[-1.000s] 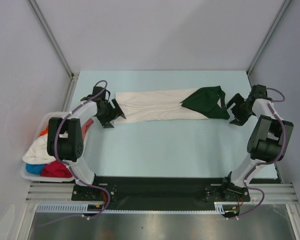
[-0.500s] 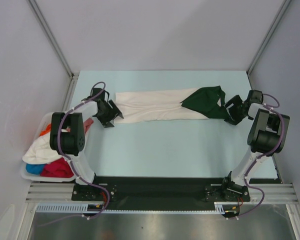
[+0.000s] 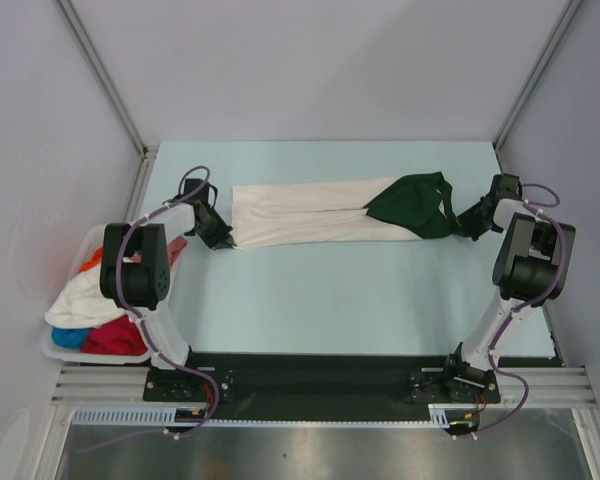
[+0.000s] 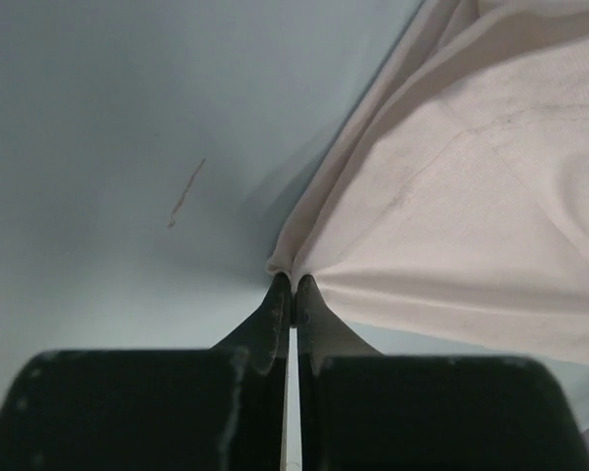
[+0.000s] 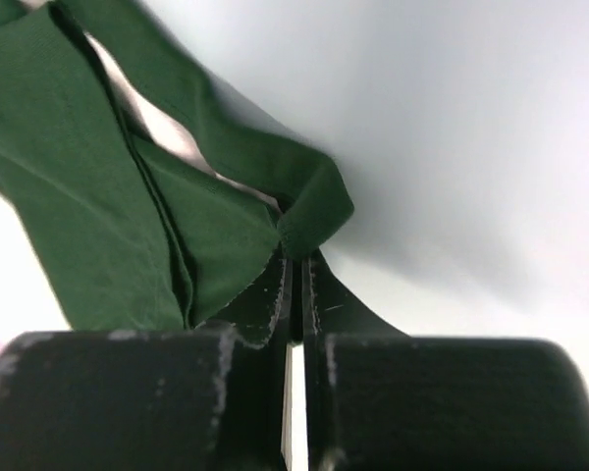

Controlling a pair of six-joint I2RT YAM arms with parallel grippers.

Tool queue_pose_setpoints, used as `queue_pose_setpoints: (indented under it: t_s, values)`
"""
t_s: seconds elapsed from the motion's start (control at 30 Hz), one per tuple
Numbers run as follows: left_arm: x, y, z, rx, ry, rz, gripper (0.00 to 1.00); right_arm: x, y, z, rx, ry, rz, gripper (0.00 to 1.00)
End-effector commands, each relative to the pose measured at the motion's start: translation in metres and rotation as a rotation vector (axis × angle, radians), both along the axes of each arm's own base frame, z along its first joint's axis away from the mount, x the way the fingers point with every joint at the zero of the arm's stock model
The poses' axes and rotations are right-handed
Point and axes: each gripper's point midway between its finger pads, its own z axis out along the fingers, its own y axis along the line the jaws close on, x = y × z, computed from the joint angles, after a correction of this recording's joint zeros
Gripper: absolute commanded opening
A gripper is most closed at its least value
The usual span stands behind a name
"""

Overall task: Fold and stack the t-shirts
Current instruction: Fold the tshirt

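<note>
Stretched sideways across the far half of the pale blue surface (image 3: 310,300): a cream-white t-shirt (image 3: 300,212), with its dark green sleeve end (image 3: 410,205) toward the right. Soft, light and limp by the look of it. Likely to sag and wrinkle unless kept taut from both ends. Best taken at corners or doubled edges, as here. Gripped at a cream corner by the left pincer (image 4: 293,287), closed tight on the cloth. Gripped at a green fold by the right pincer (image 5: 296,257), likewise clamped on fabric. Heaped in the white basket (image 3: 48,348) off the left edge: more tees (image 3: 85,305) in white, red, blue and orange. Impossible to count the layers caught in either grip. Partly hidden behind the left arm (image 3: 135,275): the basket's heap.
</note>
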Motion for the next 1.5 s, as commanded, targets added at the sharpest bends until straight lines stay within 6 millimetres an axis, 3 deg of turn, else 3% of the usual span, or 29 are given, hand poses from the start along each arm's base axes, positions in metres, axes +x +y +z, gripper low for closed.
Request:
queue_pose_setpoints:
  t_s: [0.0,0.07,0.1,0.13,0.17,0.27,0.37,0.5,0.53,0.6,0.63,0.67,0.73,0.77,0.83,1.0,1.13,1.2,1.23,1.4,1.47]
  values:
    - [-0.032,0.024,-0.006,0.12,0.055,0.016,0.0,-0.019,-0.038,0.003,-0.198,0.122,-0.02,0.0]
    - [-0.049,0.021,-0.006,0.104,0.066,0.012,0.0,-0.022,-0.034,0.01,-0.218,0.144,0.022,0.03]
    - [-0.055,0.02,-0.006,0.099,0.071,0.01,0.07,-0.023,-0.034,0.013,-0.228,0.155,0.032,0.13]
    - [-0.058,0.02,-0.003,0.099,0.068,0.008,0.2,-0.028,-0.03,0.015,-0.23,0.184,0.05,0.24]
    - [-0.064,0.021,-0.001,0.101,0.075,0.005,0.42,-0.025,-0.037,0.028,-0.282,0.175,0.055,0.42]
    - [-0.059,0.027,0.027,0.142,0.005,-0.02,0.64,-0.023,-0.031,0.055,-0.342,0.166,0.09,0.66]
    - [-0.046,0.03,0.056,0.172,-0.06,-0.061,0.73,-0.012,-0.02,0.092,-0.393,0.1,0.137,0.75]
    - [-0.014,0.015,0.073,0.155,-0.135,-0.193,0.8,0.022,0.033,0.125,-0.412,-0.029,0.317,0.8]
    - [0.0,0.014,0.07,0.174,-0.131,-0.237,0.8,0.028,0.061,0.124,-0.377,-0.046,0.392,0.8]
    - [0.013,0.008,0.064,0.19,-0.119,-0.284,0.8,0.042,0.093,0.134,-0.329,-0.094,0.463,0.8]
    - [0.025,0.008,0.072,0.21,-0.131,-0.294,0.79,0.042,0.12,0.121,-0.298,-0.069,0.521,0.8]
    - [0.03,0.007,0.057,0.214,-0.099,-0.305,0.78,0.044,0.13,0.12,-0.286,-0.074,0.542,0.8]
    - [0.049,0.005,0.061,0.21,-0.124,-0.31,0.76,0.049,0.15,0.116,-0.246,-0.085,0.569,0.8]
    - [0.053,0.001,0.048,0.194,-0.104,-0.318,0.72,0.049,0.16,0.114,-0.23,-0.09,0.588,0.8]
    - [0.065,-0.006,0.045,0.166,-0.121,-0.333,0.69,0.051,0.173,0.114,-0.186,-0.105,0.596,0.8]
    - [0.086,-0.013,0.042,0.16,-0.141,-0.344,0.65,0.047,0.176,0.106,-0.168,-0.08,0.604,0.79]
    - [0.085,-0.013,0.039,0.161,-0.129,-0.339,0.45,0.044,0.167,0.101,-0.191,-0.061,0.588,0.79]
    - [0.083,-0.007,0.036,0.185,-0.11,-0.325,0.21,0.043,0.162,0.098,-0.193,-0.048,0.57,0.79]
    - [0.08,-0.003,0.033,0.205,-0.09,-0.312,0.0,0.042,0.157,0.097,-0.194,-0.042,0.555,0.79]
    - [0.076,0.022,0.022,0.289,-0.039,-0.242,0.0,0.04,0.148,0.087,-0.164,-0.024,0.507,0.73]
    - [0.076,0.028,0.016,0.301,-0.019,-0.223,0.0,0.042,0.152,0.086,-0.143,-0.041,0.522,0.65]
